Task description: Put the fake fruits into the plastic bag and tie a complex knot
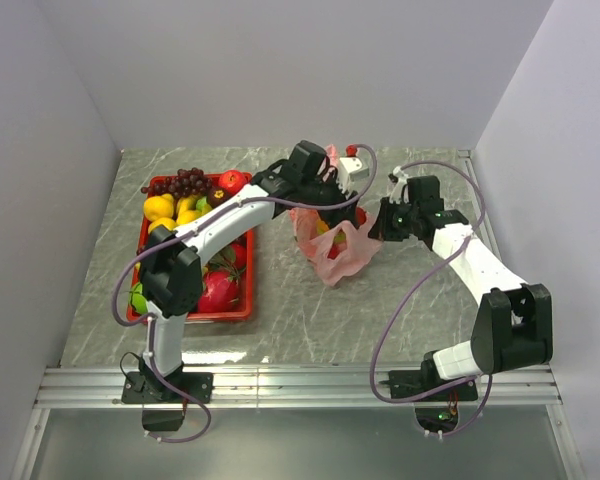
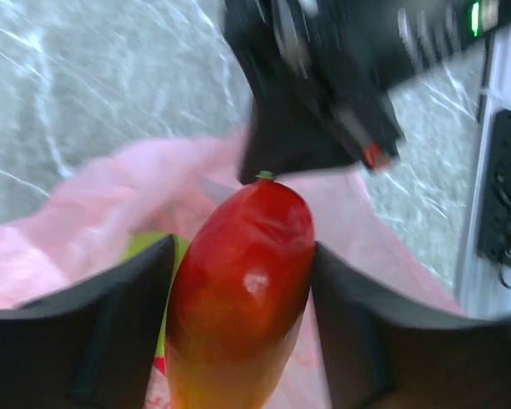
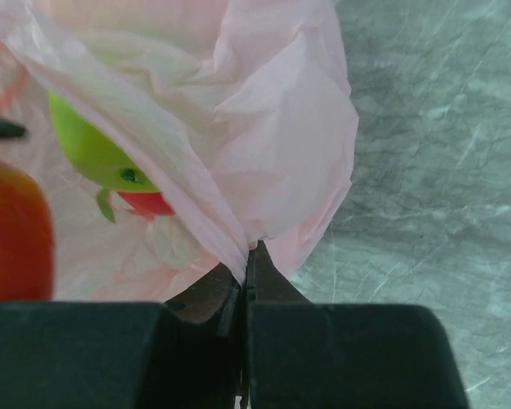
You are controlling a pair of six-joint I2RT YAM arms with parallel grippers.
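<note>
Bag is lying on the table at centre of the top view, right of the red tray and apart from it. Its mouth is being held open. A fold of the pink rim is being pinched by the right gripper, coming in from the right of the frame, jaws fully closed on the film.

A green apple and a smaller red fruit are being seen through the opening, touching each other inside the bag.

A mango, red fading to yellow, is being held over the bag mouth by the left gripper. Stem end is pointing away from the wrist. Fingers are being pressed against both of its sides, jaws partway apart at the mango's width. Contact between mango and bag film: cannot be told, left wrist view is blurred.

Other fruits are sitting in the tray at left of the top view:
- grapes and a red apple along the far edge
- lemons just below the grapes
- a dragon fruit near the near edge, partly covered by the left arm.
</note>
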